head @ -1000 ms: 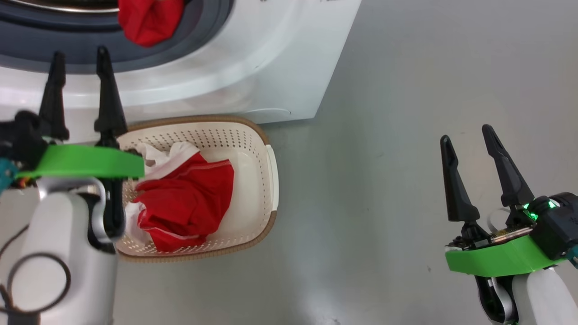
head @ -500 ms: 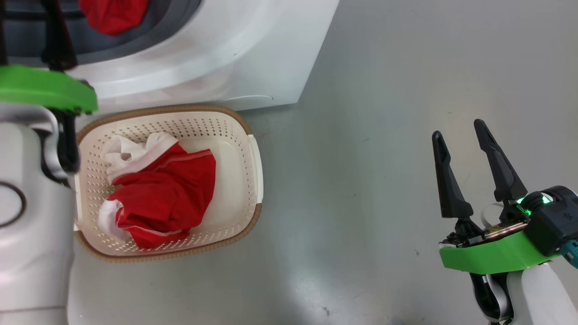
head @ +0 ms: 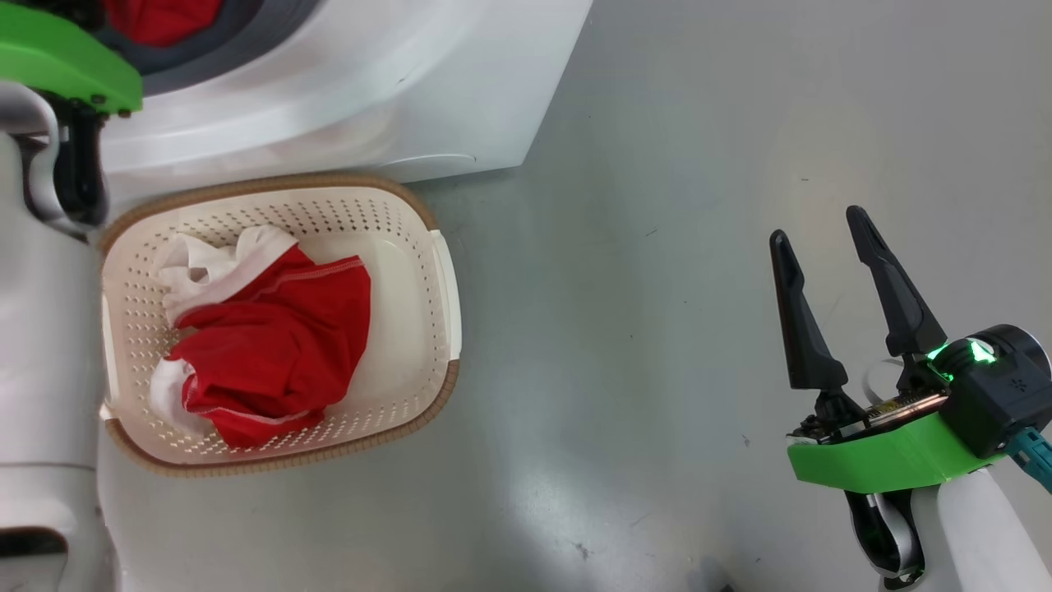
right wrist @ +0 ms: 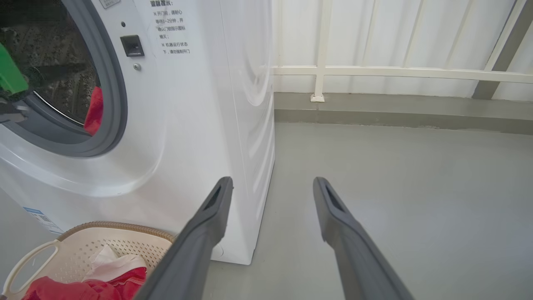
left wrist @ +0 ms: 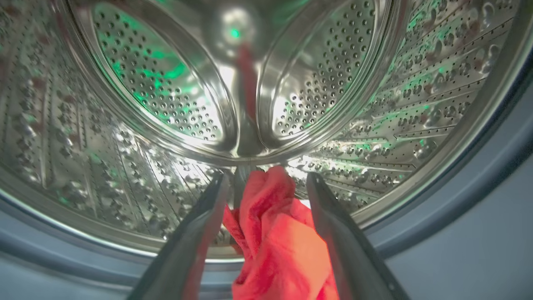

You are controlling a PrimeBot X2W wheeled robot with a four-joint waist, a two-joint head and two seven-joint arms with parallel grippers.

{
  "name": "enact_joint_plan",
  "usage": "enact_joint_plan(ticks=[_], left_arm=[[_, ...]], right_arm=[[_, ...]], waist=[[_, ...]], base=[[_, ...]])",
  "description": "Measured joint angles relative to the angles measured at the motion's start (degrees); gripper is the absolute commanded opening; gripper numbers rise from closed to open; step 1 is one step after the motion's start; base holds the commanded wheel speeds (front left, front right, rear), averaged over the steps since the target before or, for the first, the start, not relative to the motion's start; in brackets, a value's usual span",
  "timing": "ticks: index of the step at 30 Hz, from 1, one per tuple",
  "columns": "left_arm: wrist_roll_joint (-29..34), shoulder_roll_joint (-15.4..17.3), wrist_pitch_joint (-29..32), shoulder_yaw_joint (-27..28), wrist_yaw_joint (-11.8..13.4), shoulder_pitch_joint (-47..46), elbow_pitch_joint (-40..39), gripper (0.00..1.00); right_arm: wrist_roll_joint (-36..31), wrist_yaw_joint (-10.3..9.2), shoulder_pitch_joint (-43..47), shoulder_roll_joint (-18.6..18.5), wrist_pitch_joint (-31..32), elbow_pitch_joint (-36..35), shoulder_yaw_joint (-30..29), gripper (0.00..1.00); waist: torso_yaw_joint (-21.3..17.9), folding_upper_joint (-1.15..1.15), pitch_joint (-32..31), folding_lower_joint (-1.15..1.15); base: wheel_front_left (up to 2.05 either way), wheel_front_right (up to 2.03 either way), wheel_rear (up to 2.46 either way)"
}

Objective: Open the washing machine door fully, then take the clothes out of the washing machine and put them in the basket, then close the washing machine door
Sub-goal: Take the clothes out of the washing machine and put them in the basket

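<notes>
While the left gripper point(left wrist: 267, 177) points into the perforated steel drum point(left wrist: 166, 96) of the washing machine point(head: 370, 99), its two fingers stand spread wide, one on each side of a red garment point(left wrist: 279, 250). This garment lies at the drum's mouth, lower centre of the left wrist view. The fingers are not clamped on it; whether a pad touches the cloth cannot be told.

Head view: the left arm's green wrist housing point(head: 57, 57) sits at upper left, against the machine's opening. A second red garment point(head: 271, 353), trimmed in white, lies crumpled in the basket point(head: 279, 179). The basket stands on the grey floor point(head: 657, 329) just before the machine's front, left of centre. The right gripper point(head: 815, 224) hovers at lower right, well apart from basket and machine, its fingers released and holding nothing.

Right wrist view: red cloth shows inside the grey rubber ring point(right wrist: 118, 104) at upper left, and a white railing point(right wrist: 374, 71) crosses the upper right.
</notes>
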Motion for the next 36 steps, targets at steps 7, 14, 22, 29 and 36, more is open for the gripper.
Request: enact_joint_plan(ticks=[7,14,22,29,36], left_arm=[[-4.1,-1.1,7.9,-1.2,-2.5,-4.0,6.3,1.0],[-4.0,-0.3,14.7,-4.0,-2.6,-6.1,11.5,1.0],[-4.0,0.1,20.4,-5.7,-3.0,-8.8,15.9,1.0],[-2.9,1.1,22.2,-7.4,-2.8,-9.4,19.0,1.0],[-2.3,1.5,23.0,-9.0,-2.8,-10.2,19.9,0.42]], right_arm=[[-0.1,0.0,-0.7,0.0,0.0,0.1,0.5,1.0],[-0.1,0.0,-0.7,0.0,0.0,0.7,1.7,1.0],[0.1,0.0,-0.7,0.0,0.0,1.4,2.4,1.0],[1.0,0.01,-0.9,0.0,0.0,1.7,3.4,1.0],[1.6,0.01,-1.7,0.0,0.0,2.0,3.5,1.0]], waist=[[-0.4,0.0,0.4,0.0],[-1.1,0.0,0.4,0.0],[-2.1,0.0,0.1,0.0],[-3.4,0.0,-0.1,0.0],[-4.0,0.0,0.0,0.0]], base=[[0.0,0.0,0.0],[0.0,0.0,0.0],[0.0,0.0,0.0],[0.0,0.0,0.0],[0.0,0.0,0.0]])
